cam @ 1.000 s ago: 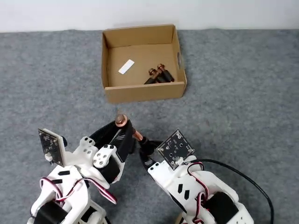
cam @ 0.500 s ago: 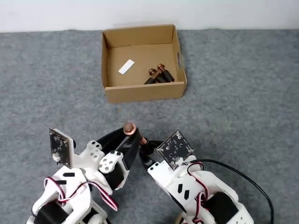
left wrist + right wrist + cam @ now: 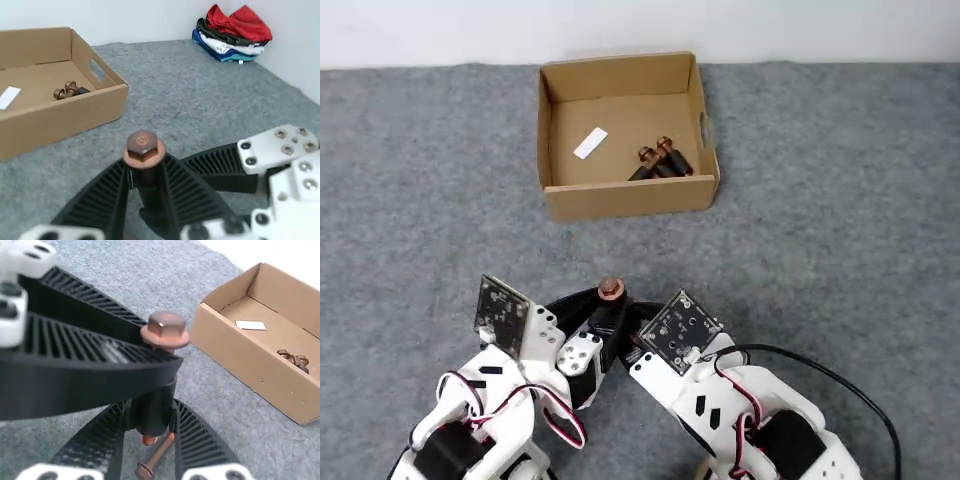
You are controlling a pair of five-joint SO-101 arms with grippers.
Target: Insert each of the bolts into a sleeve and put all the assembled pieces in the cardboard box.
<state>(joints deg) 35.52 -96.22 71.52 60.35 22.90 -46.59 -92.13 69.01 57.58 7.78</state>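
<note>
My left gripper (image 3: pixel 144 167) is shut on a copper bolt (image 3: pixel 143 146) just under its hex head. The bolt stands upright in a black sleeve (image 3: pixel 151 412), and my right gripper (image 3: pixel 150 427) is shut on that sleeve. The bolt's tip pokes out below the sleeve. In the high view the bolt head (image 3: pixel 611 289) shows between both arms, near the front of the table. A second, loose bolt (image 3: pixel 155 462) lies on the carpet under the grippers. The cardboard box (image 3: pixel 625 195) stands at the back with assembled pieces (image 3: pixel 662 160) in its right corner.
A white label (image 3: pixel 590 143) lies flat in the box. Grey carpet covers the table, with open room left and right of the box. A pile of coloured clothes (image 3: pixel 232 30) lies far off by the wall.
My left arm swung right and toward the front, carrying the bolt from a tilted pose to upright over the sleeve. The right arm shifted slightly left.
</note>
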